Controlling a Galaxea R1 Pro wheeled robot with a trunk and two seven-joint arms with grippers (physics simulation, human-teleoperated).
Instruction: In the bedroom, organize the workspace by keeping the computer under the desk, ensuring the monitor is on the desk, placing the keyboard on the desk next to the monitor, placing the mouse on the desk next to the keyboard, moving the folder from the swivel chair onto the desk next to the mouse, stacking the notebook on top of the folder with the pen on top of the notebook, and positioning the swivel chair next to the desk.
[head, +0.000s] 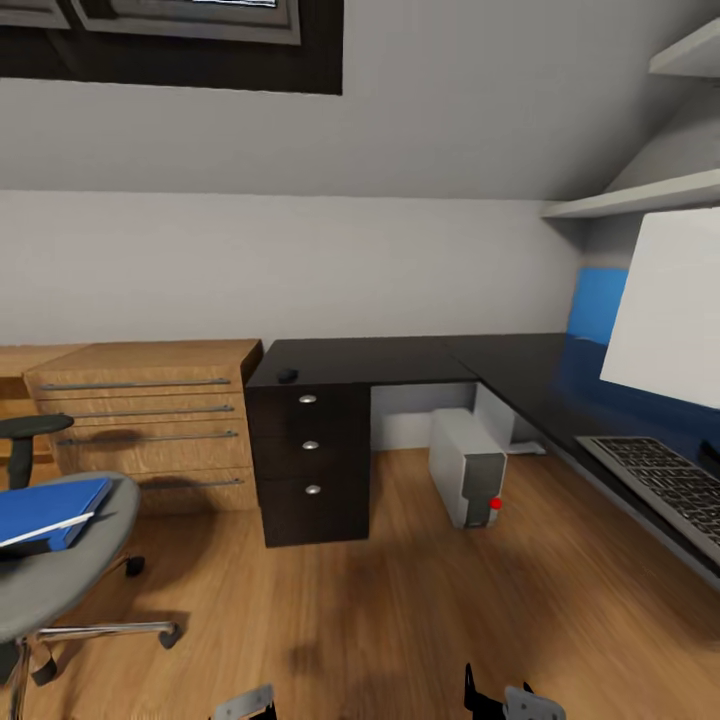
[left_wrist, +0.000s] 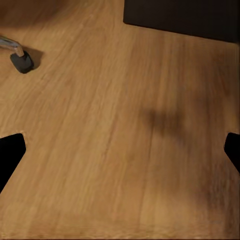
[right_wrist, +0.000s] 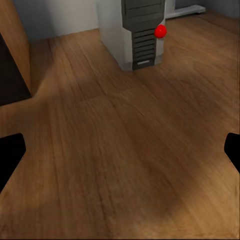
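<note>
The bench (head: 400, 358), black-topped and L-shaped, is running along the far wall and down the right side of the attic room. The computer (head: 468, 467) is standing on the floor (head: 380, 600) under the corner of the bench, its red dot facing out; the right wrist view is looking straight at it (right_wrist: 137, 35). The monitor (head: 668, 300) is standing on the right run of the bench, white screen showing, with the keyboard (head: 668, 478) lying just in front of it. A small dark thing, maybe the mouse (head: 287, 375), is sitting on the bench's left end above the black drawers (head: 310, 460). An oak drawer unit (head: 150, 420) is standing beside those drawers.

The chair (head: 60, 570) is sitting at the left, well apart from the bench, with the blue folder (head: 45, 510) lying flat on its seat and something thin and white across it.

Both grippers, left (head: 243, 703) and right (head: 505, 700), are hanging low over bare floor. Each pair of jaws is standing spread wide, released, gripping nothing. A chair castor (left_wrist: 21, 61) is showing near the left one.
</note>
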